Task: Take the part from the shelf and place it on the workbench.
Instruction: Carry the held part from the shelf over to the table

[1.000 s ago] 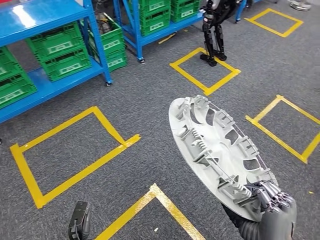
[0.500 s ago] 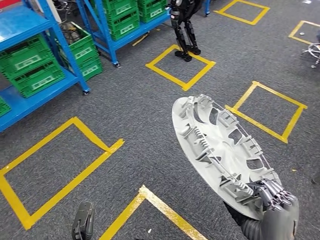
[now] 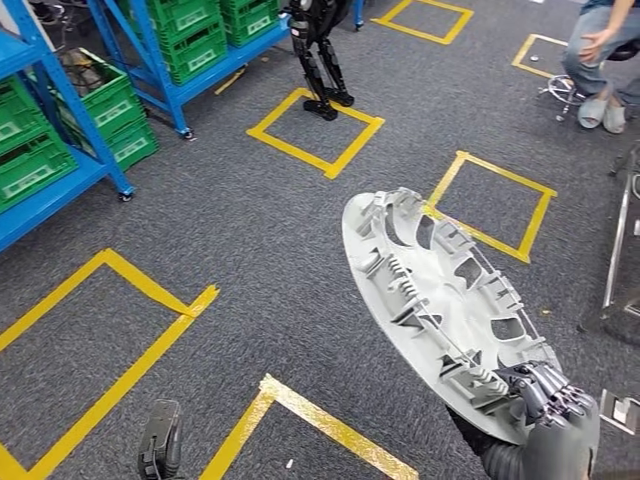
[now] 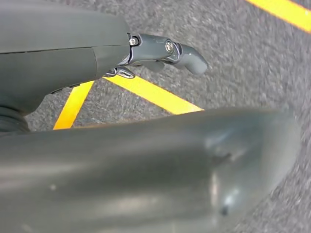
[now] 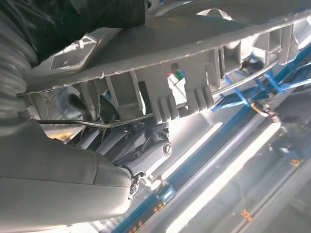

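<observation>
Right hand (image 3: pixel 555 410) is gripping the part (image 3: pixel 441 305) by its rim over grey carpet (image 3: pixel 249 230) crossed by yellow tape (image 3: pixel 106 385); left hand (image 3: pixel 160 445) is hanging, grasp unclear.

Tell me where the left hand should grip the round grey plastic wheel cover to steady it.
Probably the far upper rim of the round grey plastic wheel cover, approached from the robot's left. It is tilted, its ribbed side up, the right hand grips the near lower edge, and the left hand hangs low.

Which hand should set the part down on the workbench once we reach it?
Right. The right hand grips the grey wheel cover by its lower rim; the left hand hangs low, holding nothing.
</observation>
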